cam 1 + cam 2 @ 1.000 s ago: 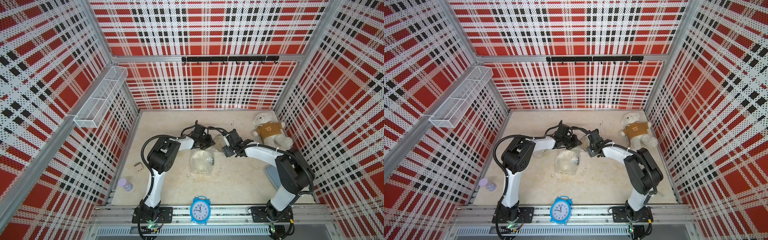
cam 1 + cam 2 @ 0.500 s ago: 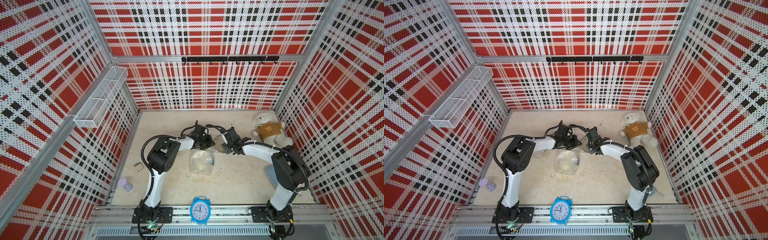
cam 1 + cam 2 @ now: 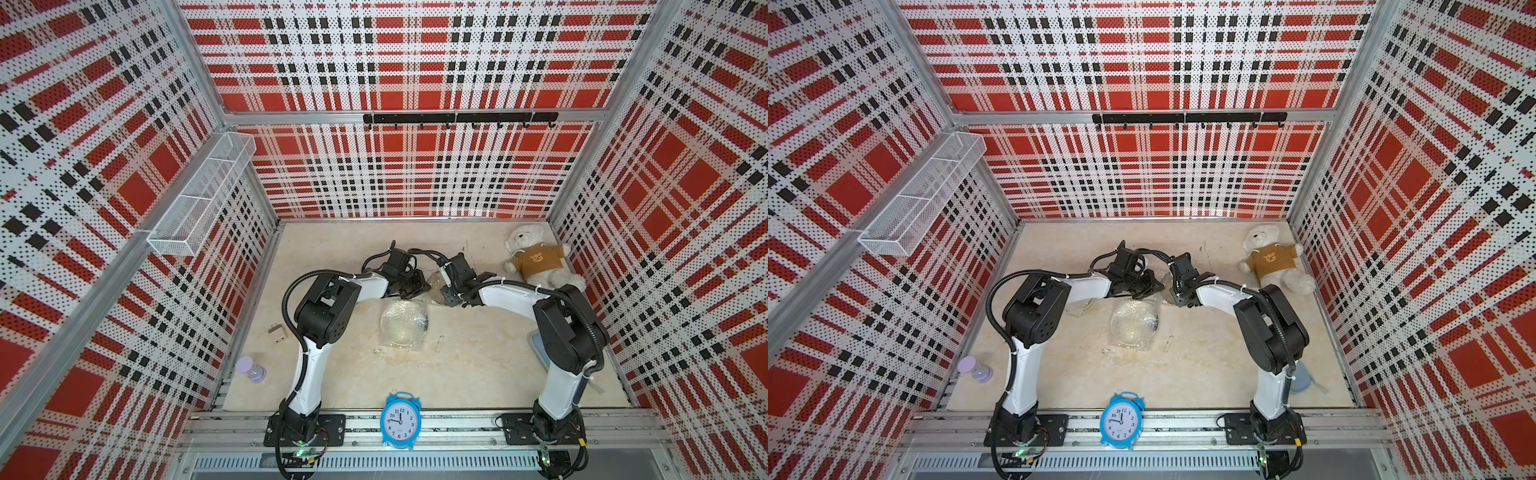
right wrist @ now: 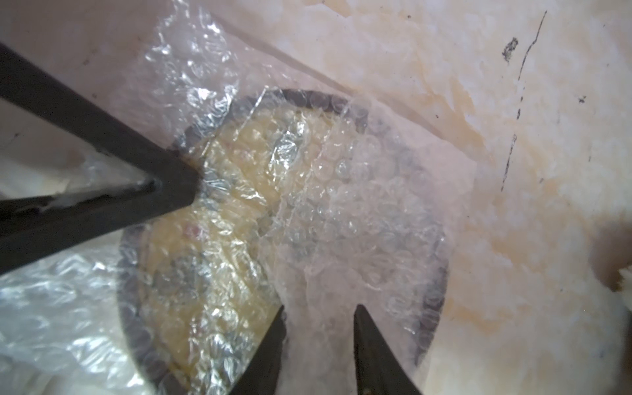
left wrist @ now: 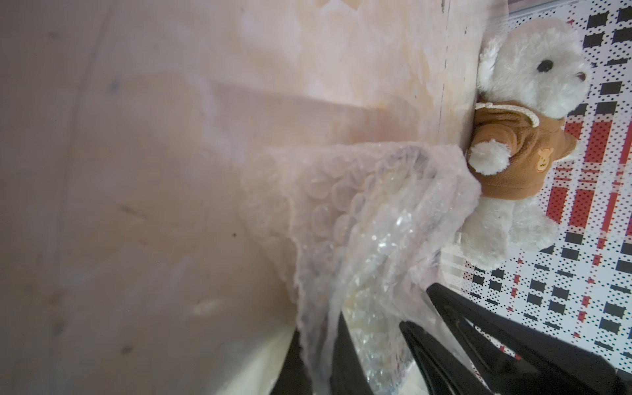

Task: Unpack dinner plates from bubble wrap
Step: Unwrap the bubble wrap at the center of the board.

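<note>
Bubble wrap (image 3: 405, 334) swathed a round plate (image 3: 403, 322) mid-table, in front of both grippers; behind it the left gripper (image 4: 186, 186) had its fingers pinched together on the wrap at the rim of the yellow plate (image 4: 219, 219), itself wrapped; the right gripper (image 4: 319, 309) stood over that plate's other side, fingers apart astride a raised fold; a teddy bear (image 3: 536, 259) sat far right

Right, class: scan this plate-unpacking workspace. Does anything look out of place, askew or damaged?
Yes. A teddy bear lies flopped on its back in the far corner on the right arm's side. A blue alarm clock stands on the front rail rather than the table. Dark scratches mark the tabletop.
</note>
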You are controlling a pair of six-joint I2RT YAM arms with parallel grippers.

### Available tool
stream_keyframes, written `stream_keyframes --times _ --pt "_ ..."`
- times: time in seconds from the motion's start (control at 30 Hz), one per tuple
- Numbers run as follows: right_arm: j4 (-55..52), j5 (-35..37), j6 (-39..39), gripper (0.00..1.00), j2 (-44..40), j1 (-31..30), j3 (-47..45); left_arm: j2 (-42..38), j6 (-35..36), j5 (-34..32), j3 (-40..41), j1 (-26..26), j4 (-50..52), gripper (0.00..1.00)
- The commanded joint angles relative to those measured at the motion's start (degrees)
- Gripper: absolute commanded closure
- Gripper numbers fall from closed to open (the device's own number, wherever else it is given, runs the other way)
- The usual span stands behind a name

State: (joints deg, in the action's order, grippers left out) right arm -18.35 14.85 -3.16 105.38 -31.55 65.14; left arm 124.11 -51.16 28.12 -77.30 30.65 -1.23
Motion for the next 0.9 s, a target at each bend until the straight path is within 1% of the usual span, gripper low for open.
stream_keyframes --times 0.0,0.13,0.37,0.47,0.73,0.8,0.83,0.87 --pt "2.6 -0.4 0.6 0.72 -1.0 -0.1 -0.6 -0.7 0.0 1.3 -1.5 -0.3 -1.7 0.95" --pt "4.1 -2.0 1.7 0.81 -3.0 0.3 -1.7 -0.5 0.3 0.5 -1.4 -0.3 -1.7 0.95" --pt "5.2 -4.0 4.2 0.84 -4.5 0.8 -1.6 0.4 1.0 -0.5 -1.4 -0.1 -1.4 0.95" --pt "6.3 -7.4 6.1 0.86 -5.0 1.3 -1.9 0.8 1.4 -1.0 -1.3 0.1 -1.2 0.95" --pt "9.6 -11.3 10.8 0.89 -6.4 3.4 -3.8 1.2 2.1 -1.7 -1.5 0.4 -0.4 0.96" --pt "10.0 -11.6 10.8 0.87 -6.7 3.8 -4.4 1.1 2.3 -1.8 -1.5 0.3 -0.1 0.96" --pt "10.1 -11.5 10.4 0.81 -6.9 3.8 -4.6 1.1 2.3 -1.8 -1.6 0.3 -0.1 0.96" --pt "10.0 -11.5 10.0 0.69 -7.0 3.8 -4.8 1.1 2.3 -1.8 -1.6 0.3 -0.1 0.96"
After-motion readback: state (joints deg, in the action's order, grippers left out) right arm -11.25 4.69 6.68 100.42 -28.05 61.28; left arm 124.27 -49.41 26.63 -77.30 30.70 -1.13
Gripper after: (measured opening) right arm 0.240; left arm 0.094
